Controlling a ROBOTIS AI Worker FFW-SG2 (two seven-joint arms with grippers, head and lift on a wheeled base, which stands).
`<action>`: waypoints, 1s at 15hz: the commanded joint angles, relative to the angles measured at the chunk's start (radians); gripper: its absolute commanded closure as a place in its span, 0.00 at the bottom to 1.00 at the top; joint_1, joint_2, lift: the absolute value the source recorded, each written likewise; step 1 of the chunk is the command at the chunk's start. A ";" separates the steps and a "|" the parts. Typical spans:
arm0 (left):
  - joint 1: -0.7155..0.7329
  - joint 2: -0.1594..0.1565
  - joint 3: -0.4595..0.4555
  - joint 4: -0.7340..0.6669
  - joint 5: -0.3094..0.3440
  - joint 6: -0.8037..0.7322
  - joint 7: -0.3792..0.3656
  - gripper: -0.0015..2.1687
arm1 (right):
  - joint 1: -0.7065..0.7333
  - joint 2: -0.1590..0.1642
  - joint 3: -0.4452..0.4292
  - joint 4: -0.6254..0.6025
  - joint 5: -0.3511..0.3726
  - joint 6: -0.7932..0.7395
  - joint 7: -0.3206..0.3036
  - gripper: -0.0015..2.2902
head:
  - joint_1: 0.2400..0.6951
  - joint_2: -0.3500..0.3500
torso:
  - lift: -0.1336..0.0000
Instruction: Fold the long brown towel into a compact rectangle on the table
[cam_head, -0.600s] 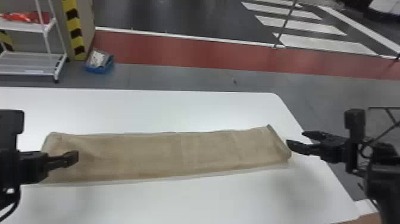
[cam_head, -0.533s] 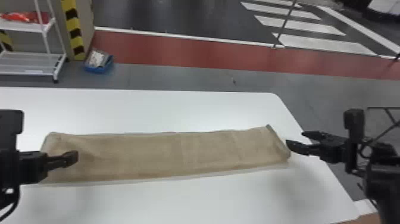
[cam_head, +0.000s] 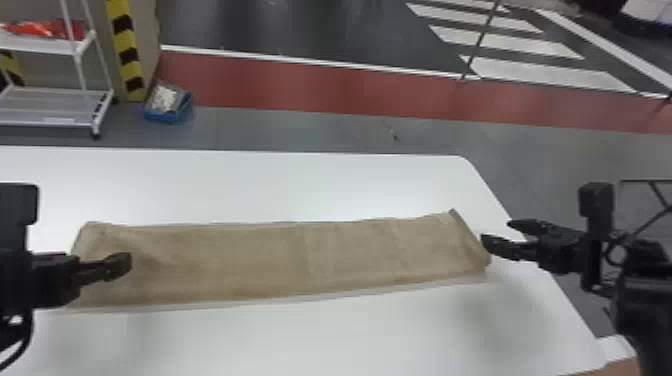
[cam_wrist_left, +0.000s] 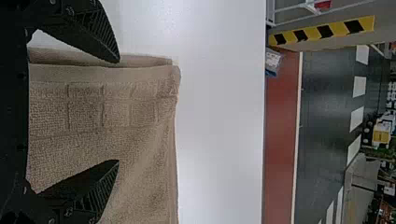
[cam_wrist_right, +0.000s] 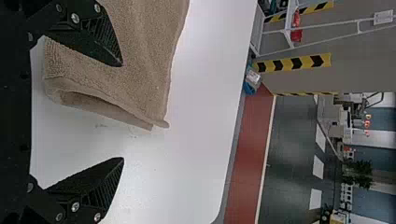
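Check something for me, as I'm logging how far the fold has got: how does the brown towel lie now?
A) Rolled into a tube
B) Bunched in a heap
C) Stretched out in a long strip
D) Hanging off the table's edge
C: the towel lies as a long strip on the table, running from under the open left gripper to beside the open right gripper.

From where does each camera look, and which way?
Head view: from the head, forward and down on the towel; left arm and right arm show.
Left wrist view: from the left wrist, across the towel's left end; left gripper shows.
Right wrist view: from the right wrist, across the towel's right end; right gripper shows.
Both wrist views share the table and red floor strip.
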 joint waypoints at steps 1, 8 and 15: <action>0.000 0.000 -0.004 -0.006 -0.003 0.003 0.000 0.06 | 0.001 0.002 -0.009 -0.001 -0.003 0.000 0.000 0.08 | 1.00 0.14 | 0.07; -0.012 0.009 -0.004 0.012 -0.005 0.000 -0.008 0.06 | 0.000 0.017 -0.014 -0.010 -0.012 0.000 0.000 0.08 | 1.00 0.14 | 0.07; -0.018 0.032 -0.002 0.064 -0.009 -0.037 -0.018 0.07 | -0.015 0.089 0.011 -0.048 -0.052 -0.018 -0.002 0.08 | 1.00 0.21 | 0.07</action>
